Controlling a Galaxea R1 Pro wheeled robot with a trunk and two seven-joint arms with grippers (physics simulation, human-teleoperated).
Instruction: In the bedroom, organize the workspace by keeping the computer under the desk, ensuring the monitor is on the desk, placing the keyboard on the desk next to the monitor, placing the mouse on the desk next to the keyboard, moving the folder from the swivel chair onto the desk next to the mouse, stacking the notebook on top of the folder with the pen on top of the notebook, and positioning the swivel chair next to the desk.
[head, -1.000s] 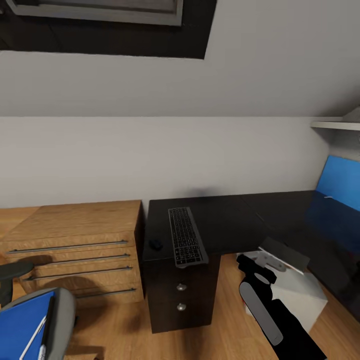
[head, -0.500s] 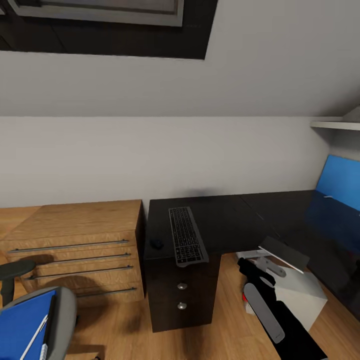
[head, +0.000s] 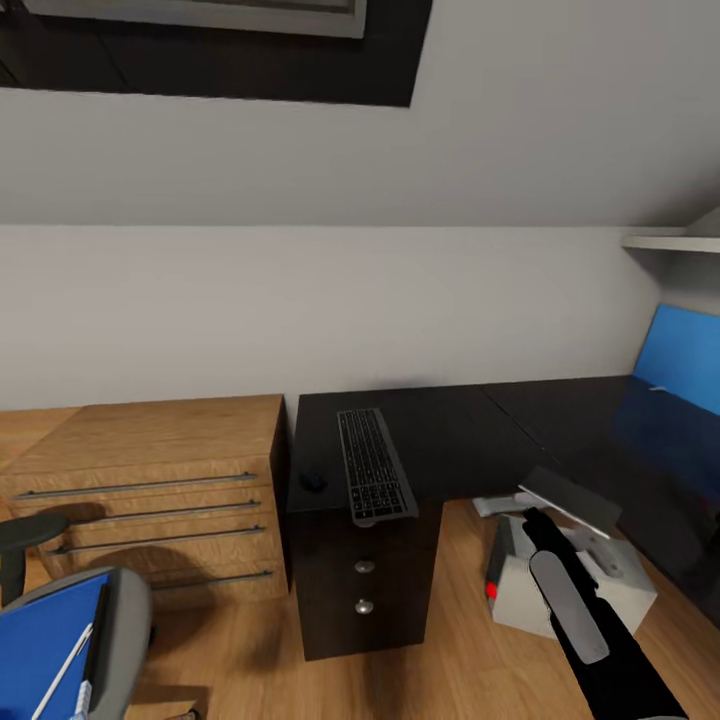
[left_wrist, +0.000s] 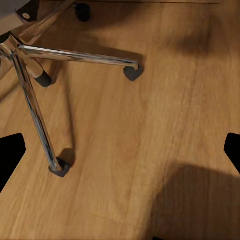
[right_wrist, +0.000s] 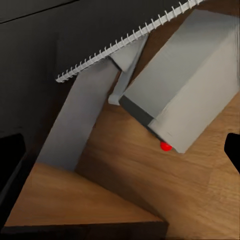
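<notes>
The keyboard (head: 375, 465) lies on the near left end of the black desk (head: 470, 430), with the mouse (head: 313, 481) just left of it. The pale computer (head: 575, 590), its red light showing, stands on the floor beside the desk, also seen as the computer (right_wrist: 185, 85). A dark flat panel (head: 570, 498) with a pale edge leans over it; I cannot tell whether this is the monitor. At the lower left, the swivel chair (head: 125, 610) carries the blue folder (head: 35, 650), a dark notebook (head: 97, 640) and the pen (head: 60, 672). My right gripper (right_wrist: 120, 150) hangs open above the computer. My left gripper (left_wrist: 120, 155) is open over the floor by the chair's chrome base (left_wrist: 30, 60).
A light oak low cabinet (head: 150, 470) stands against the desk's left side. The desk's drawer unit (head: 362, 580) faces me. A blue wall panel (head: 680, 360) sits at the far right under a shelf. Wood floor lies between chair and desk.
My right arm has swung to the right and drawn back, uncovering the computer's front and red light. The view has tilted slightly. Keyboard, mouse and chair stay put.
</notes>
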